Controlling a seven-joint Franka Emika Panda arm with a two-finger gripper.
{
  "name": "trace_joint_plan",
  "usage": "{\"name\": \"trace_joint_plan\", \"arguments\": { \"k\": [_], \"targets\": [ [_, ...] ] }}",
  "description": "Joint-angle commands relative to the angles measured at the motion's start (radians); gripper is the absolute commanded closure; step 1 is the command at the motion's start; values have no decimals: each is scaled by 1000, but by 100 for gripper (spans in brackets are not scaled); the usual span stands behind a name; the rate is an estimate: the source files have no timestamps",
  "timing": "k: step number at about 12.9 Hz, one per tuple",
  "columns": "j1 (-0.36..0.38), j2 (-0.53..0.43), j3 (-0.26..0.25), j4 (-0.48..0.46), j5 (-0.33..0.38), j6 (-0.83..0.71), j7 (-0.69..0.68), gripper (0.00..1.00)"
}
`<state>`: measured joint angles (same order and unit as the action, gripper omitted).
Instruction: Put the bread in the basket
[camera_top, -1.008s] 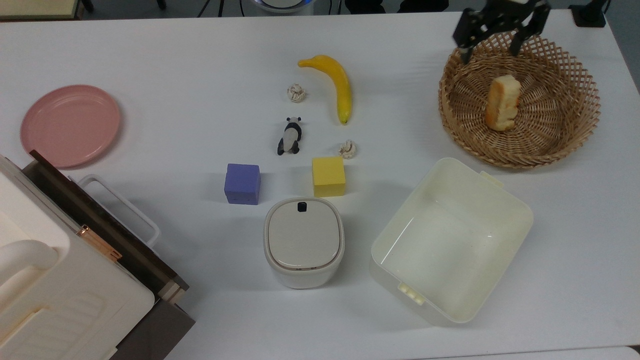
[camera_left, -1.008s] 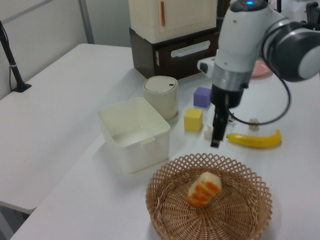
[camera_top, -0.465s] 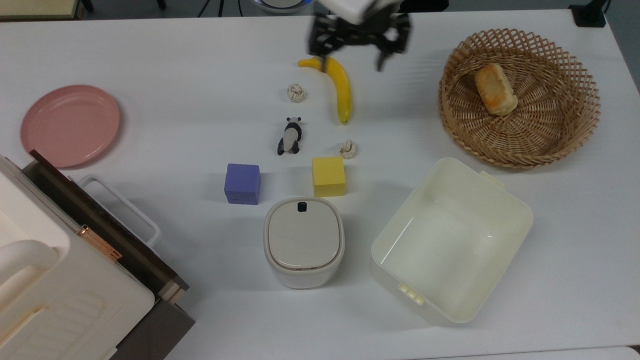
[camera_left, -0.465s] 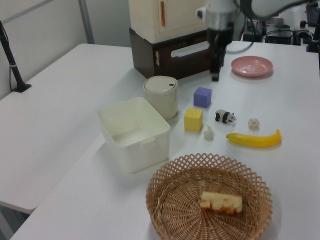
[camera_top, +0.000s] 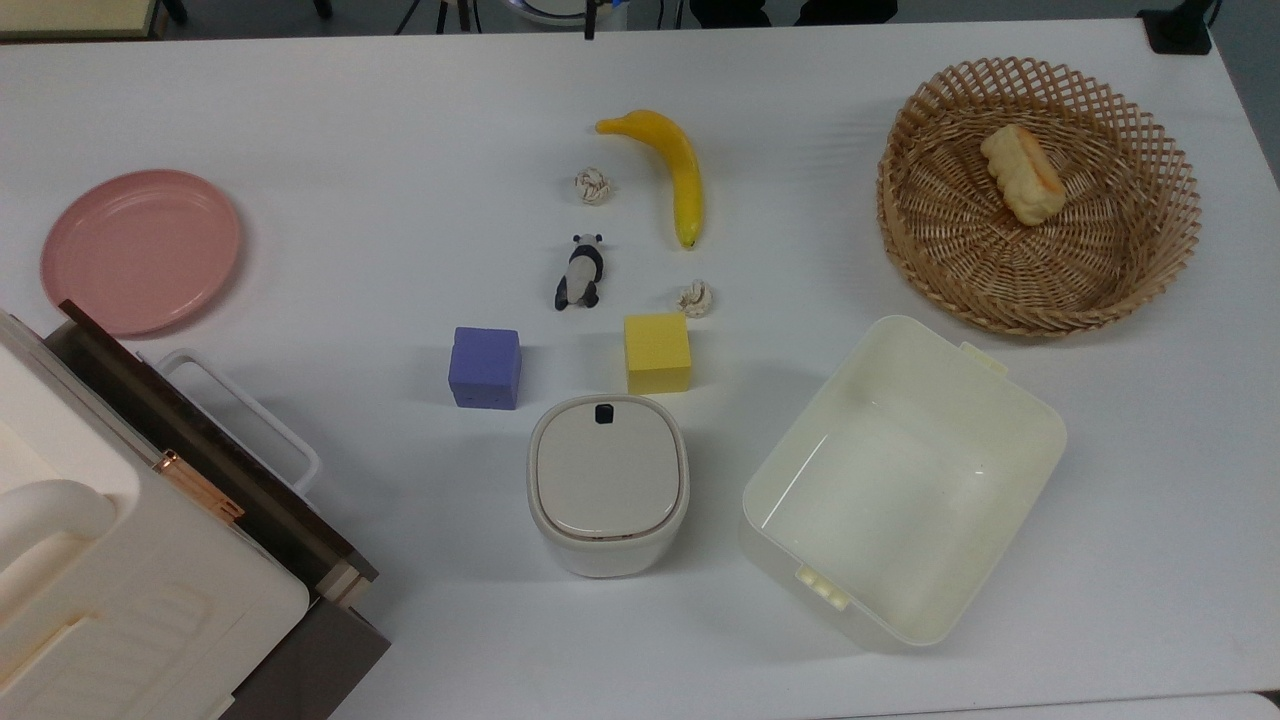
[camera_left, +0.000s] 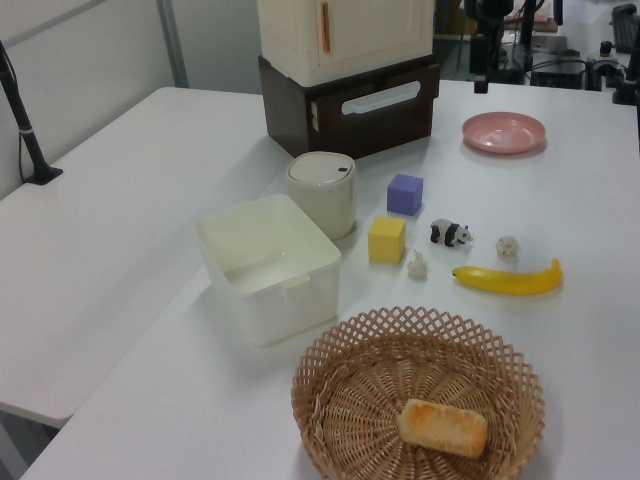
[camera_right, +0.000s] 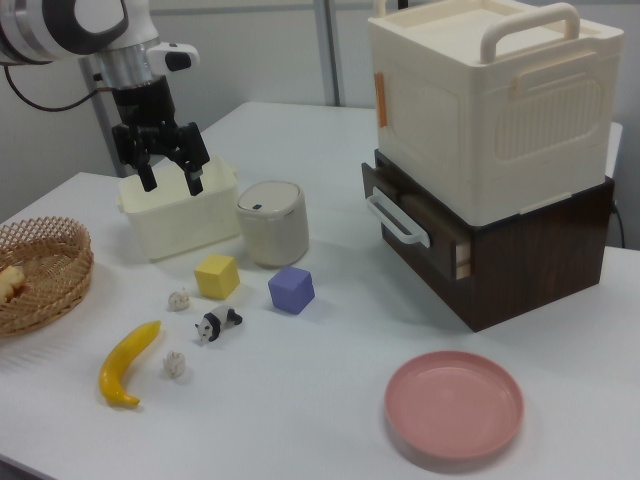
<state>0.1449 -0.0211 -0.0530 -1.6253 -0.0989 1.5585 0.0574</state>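
bread (camera_top: 1022, 172): one, lying in the single basket (camera_top: 1140, 262) (having rolled since half a second ago) | cubes: two (camera_top: 657, 353) (camera_top: 485, 367) | gripper (camera_right: 168, 168): hanging with fingers spread, now withdrawn to the table's edge beyond the banana

We see the bread (camera_top: 1022, 173) settle flat in the basket (camera_top: 1150, 270), closer to the rim than a second ago, when it stood on end. Our gripper (camera_right: 167, 170), fingers spread, is gone from above the basket.
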Motion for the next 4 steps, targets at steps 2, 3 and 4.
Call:
{"name": "trace_joint_plan", "arguments": {
  "k": [2,3,4],
  "targets": [
    [-31,-14,8,-12,10,-17,15,0],
    [-39,-20,8,-12,10,-17,15,0],
    [-41,-20,8,-12,11,-17,16,0]
  ]
}}
